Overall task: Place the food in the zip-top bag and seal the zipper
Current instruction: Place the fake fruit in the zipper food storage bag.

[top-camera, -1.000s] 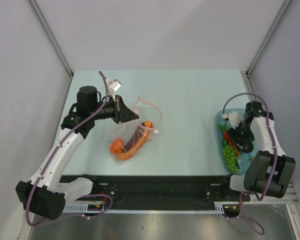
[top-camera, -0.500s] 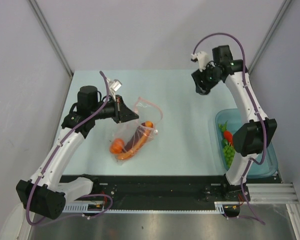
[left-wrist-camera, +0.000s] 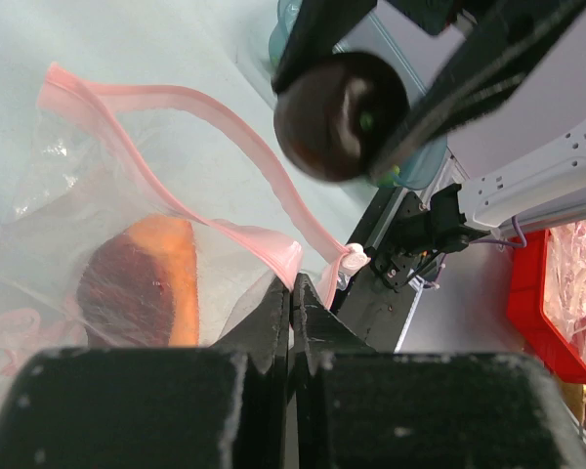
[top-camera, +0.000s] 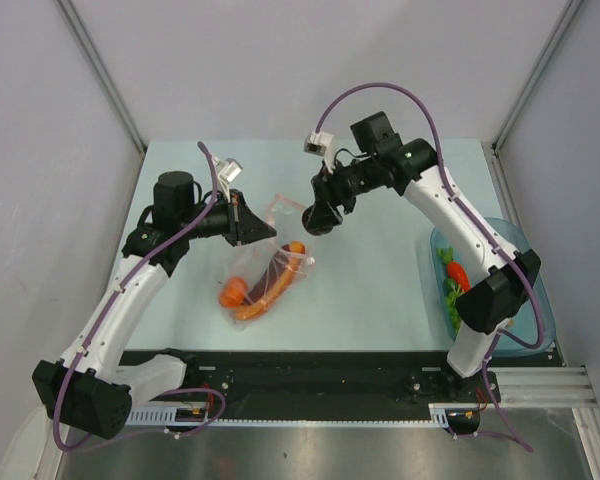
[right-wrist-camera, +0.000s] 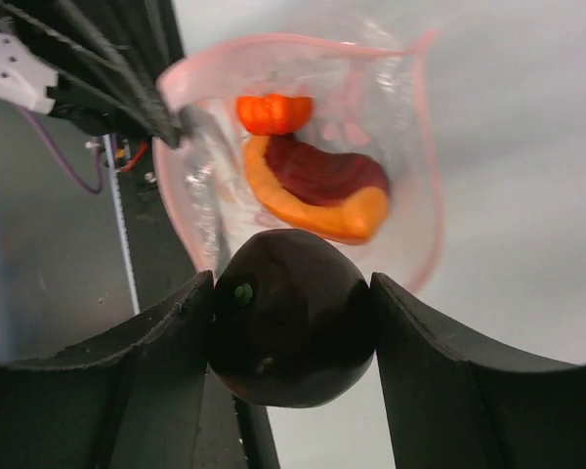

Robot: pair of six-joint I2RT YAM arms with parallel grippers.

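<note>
Two arms work over the pale table (top-camera: 380,290); nearest, at the right edge, the teal bowl (top-camera: 536,300) holds the green grape bunch (top-camera: 461,318) and a small red piece (top-camera: 457,271), so the filling is judged only part done; toward the middle lies the zip-top bag (top-camera: 242,270), with the big orange slice (right-wrist-camera: 322,195) and an orange-red round fruit (right-wrist-camera: 273,112) inside it; the left gripper (left-wrist-camera: 291,293), its fingers closed tight on a fold of the bag's lip beside the zipper (left-wrist-camera: 176,98), lifts the mouth open; just beyond, the right gripper (right-wrist-camera: 293,293), which a second ago was down in the bowl and half a second ago high over the far right of the table, now hangs close above that mouth, its fingers spread only as wide as the dark ball (right-wrist-camera: 285,357) clamped between them; the ball is not yet inside; release looks safe only past the pink strip; sealing must wait.
</note>
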